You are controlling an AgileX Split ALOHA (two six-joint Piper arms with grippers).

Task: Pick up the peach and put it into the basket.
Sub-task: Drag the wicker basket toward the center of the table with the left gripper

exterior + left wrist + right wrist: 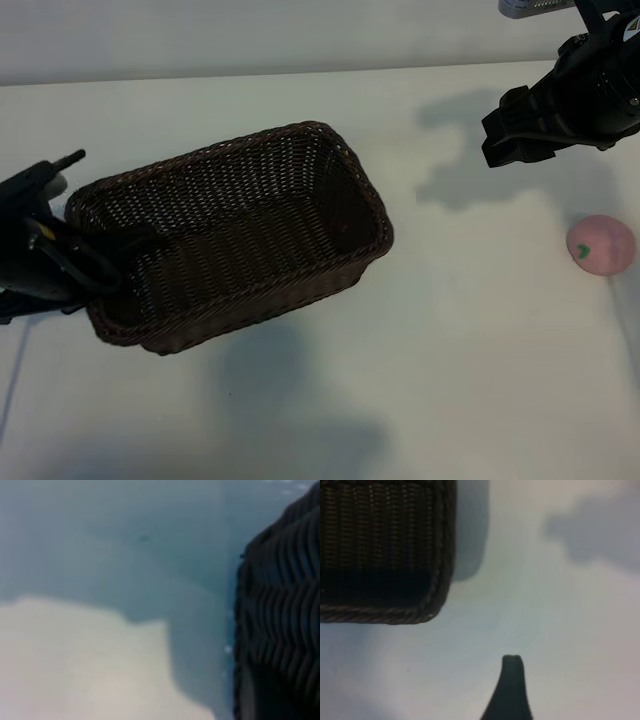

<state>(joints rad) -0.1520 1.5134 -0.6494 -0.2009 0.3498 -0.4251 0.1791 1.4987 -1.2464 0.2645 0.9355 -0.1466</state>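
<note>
The basket (pixel 235 235) is seen lying empty on the white surface (pixel 420 360), its long axis running diagonally. The left gripper (pixel 95 262) is placed at the basket's left end, and its jaws are closed on the braided rim there, one finger reaching inside along the wall; in the left wrist view the woven wall (pixel 280 620) is pressed right up against the camera. The right gripper (pixel 515 135) is held above the surface at the far right, jaws spread wide and gripping nothing; one dark fingertip (pixel 512 680) is caught in its own wrist view, with the basket's corner (pixel 395 555) well beyond it. The peach (pixel 601 243) is found on the surface, near the right jaws and below them, well apart from the basket.
</note>
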